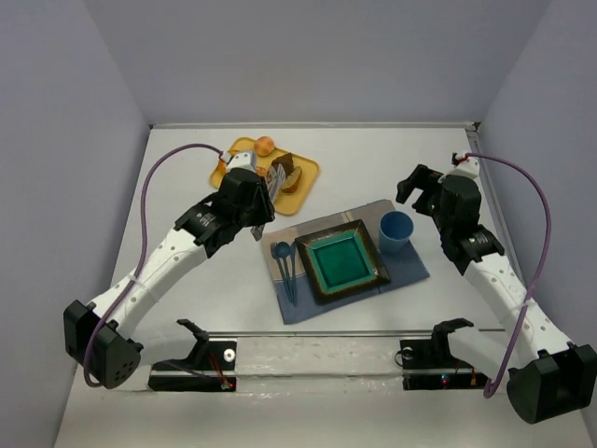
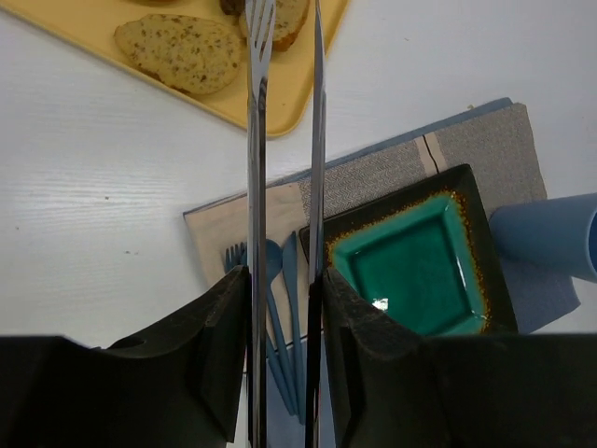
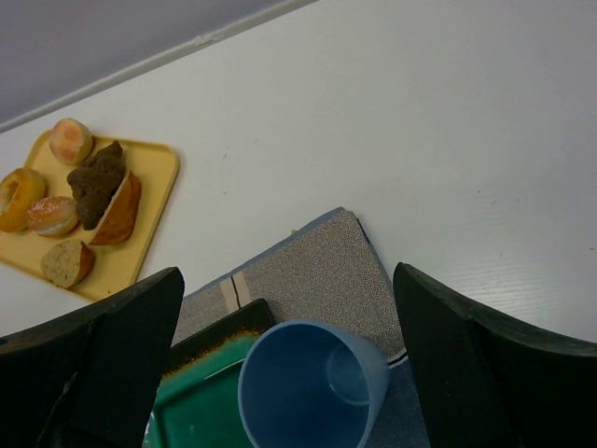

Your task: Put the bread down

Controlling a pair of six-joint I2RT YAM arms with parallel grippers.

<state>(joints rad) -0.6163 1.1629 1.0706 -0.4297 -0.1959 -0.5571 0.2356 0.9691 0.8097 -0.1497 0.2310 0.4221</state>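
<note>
The bread [image 1: 292, 179], a tan slice with a brown crust, lies on the yellow tray [image 1: 311, 173] against a dark chocolate wedge [image 1: 283, 165]. It also shows in the left wrist view [image 2: 287, 21] and the right wrist view [image 3: 119, 211]. My left gripper [image 1: 262, 189] [image 2: 284, 280] is shut on metal tongs [image 2: 254, 140]. Their two blades stand a little apart and reach over the tray edge to either side of the bread. My right gripper [image 1: 417, 186] [image 3: 287, 280] is open and empty above the blue cup [image 3: 308, 383].
A speckled flat slice [image 2: 182, 51], a donut [image 3: 14, 196] and buns also lie on the tray. A green square plate [image 1: 340, 261], blue cutlery [image 1: 286, 266] and the blue cup [image 1: 395, 231] sit on a grey-blue mat [image 1: 410, 271].
</note>
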